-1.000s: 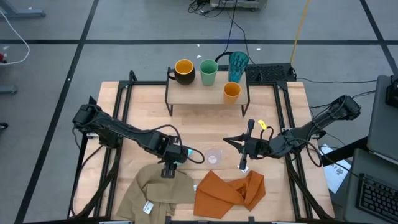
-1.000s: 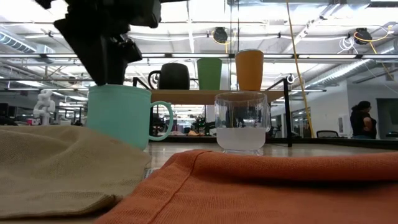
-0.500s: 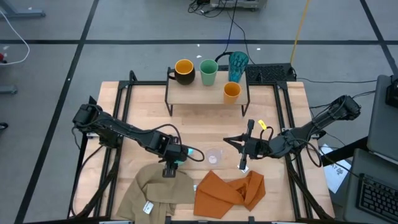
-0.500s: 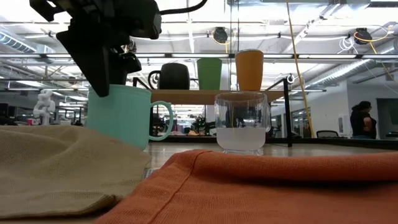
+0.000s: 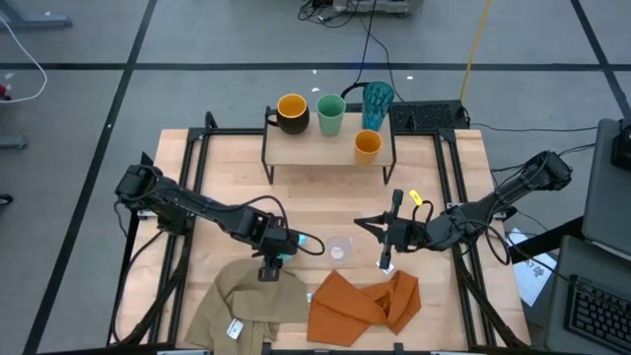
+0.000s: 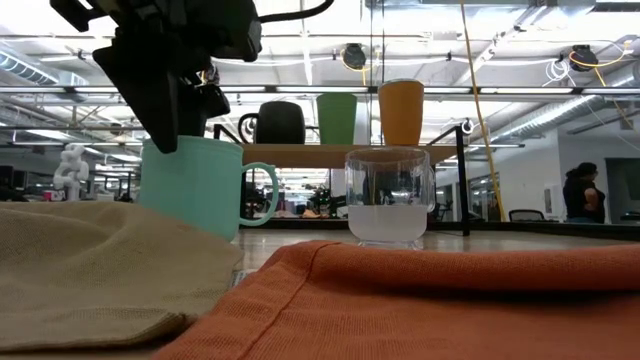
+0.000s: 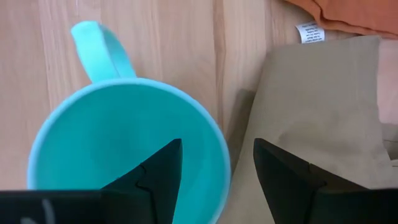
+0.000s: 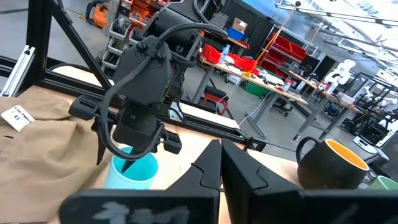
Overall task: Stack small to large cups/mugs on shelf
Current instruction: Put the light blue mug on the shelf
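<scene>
Left gripper (image 7: pixel 217 177) over light blue mug (image 7: pixel 118 149), lower centre-left in high view; fingers wide, straddling rim wall, handle pointing away. Right gripper (image 5: pixel 386 237) shut, farther off.

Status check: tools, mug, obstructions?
Left tool open, straddling the light blue mug rim. Right tool shut, idle at table right. Tan cloth close beside mug.

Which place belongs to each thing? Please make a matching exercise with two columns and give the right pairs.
Things:
1. orange cup
2. light blue mug
3. clear cup
4. teal tumbler

Places:
A. table, straddled by left end effector
B. on shelf, back right
C. on shelf, right end
D. table, between the arms

Pairs: 1-C, 2-A, 3-D, 4-B
</scene>
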Action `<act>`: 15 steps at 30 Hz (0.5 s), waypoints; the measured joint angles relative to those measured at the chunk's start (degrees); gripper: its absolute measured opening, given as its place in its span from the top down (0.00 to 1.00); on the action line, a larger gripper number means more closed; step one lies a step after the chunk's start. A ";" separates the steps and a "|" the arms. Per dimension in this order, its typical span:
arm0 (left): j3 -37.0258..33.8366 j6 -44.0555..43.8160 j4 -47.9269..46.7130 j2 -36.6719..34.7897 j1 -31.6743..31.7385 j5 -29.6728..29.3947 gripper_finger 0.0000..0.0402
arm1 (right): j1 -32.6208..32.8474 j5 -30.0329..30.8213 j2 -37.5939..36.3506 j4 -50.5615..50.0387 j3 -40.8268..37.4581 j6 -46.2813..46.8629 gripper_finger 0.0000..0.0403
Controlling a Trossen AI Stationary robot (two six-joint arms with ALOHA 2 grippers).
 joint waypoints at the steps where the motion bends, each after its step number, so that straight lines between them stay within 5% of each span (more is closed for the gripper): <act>1: 0.00 0.00 0.00 0.00 0.16 0.04 0.50 | 0.00 0.00 0.00 0.00 0.00 0.00 1.00; 10: 0.00 0.76 -0.02 0.00 0.86 0.39 0.51 | 0.00 -0.02 0.00 0.00 0.00 0.00 1.00; 15: 0.00 1.06 -0.02 0.00 0.88 0.88 0.61 | 0.00 -0.04 0.00 0.00 0.00 -0.02 1.00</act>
